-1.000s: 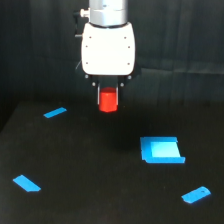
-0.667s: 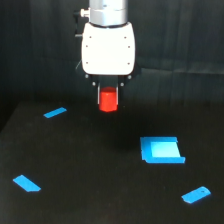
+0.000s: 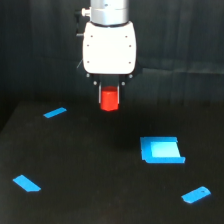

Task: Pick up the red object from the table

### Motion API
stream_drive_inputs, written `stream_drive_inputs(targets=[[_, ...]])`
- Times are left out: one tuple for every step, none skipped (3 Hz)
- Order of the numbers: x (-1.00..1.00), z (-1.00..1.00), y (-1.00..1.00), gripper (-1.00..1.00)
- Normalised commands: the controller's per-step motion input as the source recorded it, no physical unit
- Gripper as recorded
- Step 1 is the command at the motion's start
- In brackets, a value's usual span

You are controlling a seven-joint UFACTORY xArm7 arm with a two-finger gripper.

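Note:
The red object point(image 3: 109, 98) is a small red-orange block held between the dark fingers of my gripper point(image 3: 109, 95), below the white gripper body point(image 3: 109, 47). It hangs in the air above the black table point(image 3: 100, 175), near the middle back of the exterior view. The gripper is shut on the block; its upper part shows between the fingers.
Flat blue pieces lie on the table: a thin strip point(image 3: 54, 113) at the left back, a slanted piece point(image 3: 26, 183) at the front left, a larger square piece point(image 3: 161, 150) at the right, and a small piece point(image 3: 196, 194) at the front right. A black curtain hangs behind.
The gripper and the red block have risen very slightly; otherwise nothing has visibly moved.

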Motion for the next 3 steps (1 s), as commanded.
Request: stream_drive_inputs(targets=[[0.01, 0.01, 0.1, -0.97], [-0.01, 0.09, 0.03, -0.98], [-0.02, 0.02, 0.04, -0.99]])
